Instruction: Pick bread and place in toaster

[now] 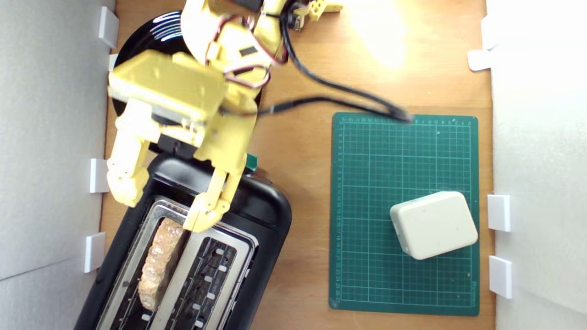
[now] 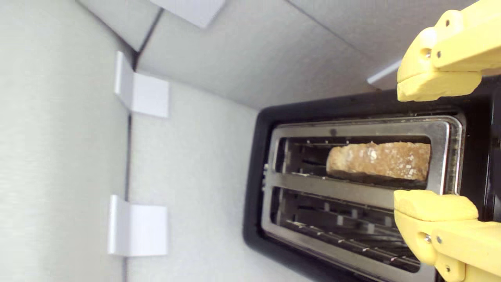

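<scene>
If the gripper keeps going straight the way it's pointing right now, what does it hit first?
Most likely the bread: the open gripper points down at the toaster, its fingers straddling the slot the slice stands in. One fingertip might meet the silver top plate first; depth is unclear.

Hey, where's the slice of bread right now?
The bread stands in the toaster's slot nearer the exterior view's left, at lower left in that view, just beyond the open gripper.

Arm: yellow arm (image 1: 215,55) is reaching in from the exterior view's top, bending downward.
Gripper: gripper (image 1: 163,211) is hanging with jaws spread wide, holding nothing.
Fingertips: fingertips (image 2: 434,205) are pointing down.
</scene>
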